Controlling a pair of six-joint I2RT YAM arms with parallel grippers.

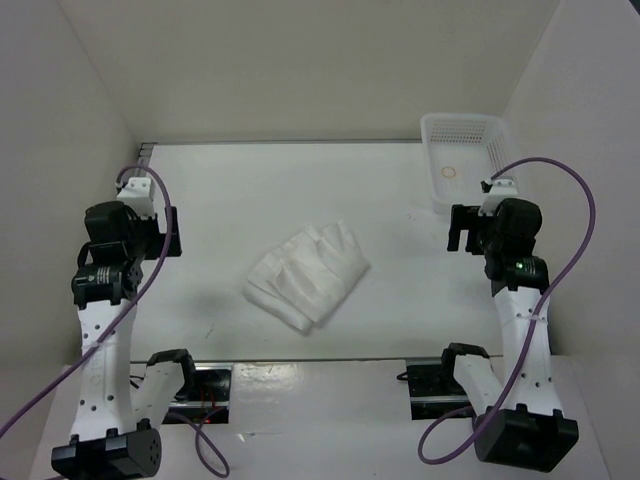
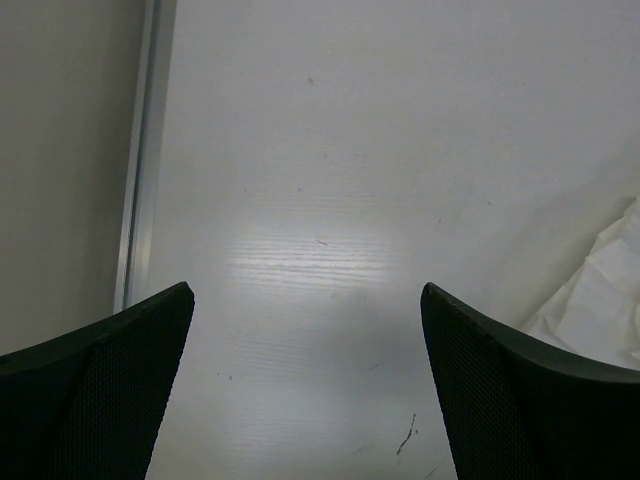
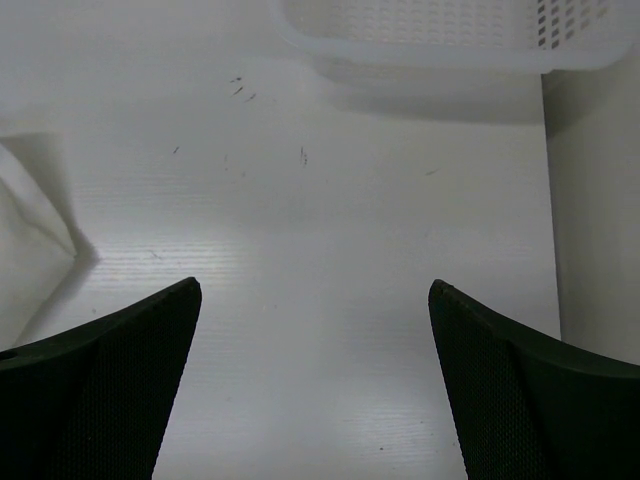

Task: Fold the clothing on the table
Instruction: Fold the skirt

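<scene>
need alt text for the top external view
A bunched white garment lies in the middle of the table, between the left gripper and right gripper, neither touching it. A white basket sits in the far right corner.

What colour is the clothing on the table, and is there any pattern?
The clothing is plain white, no pattern visible; best seen in the top external view.

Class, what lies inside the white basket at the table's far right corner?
A small orange ring shape shows on the basket floor. The right arm covers its near corner.
</scene>
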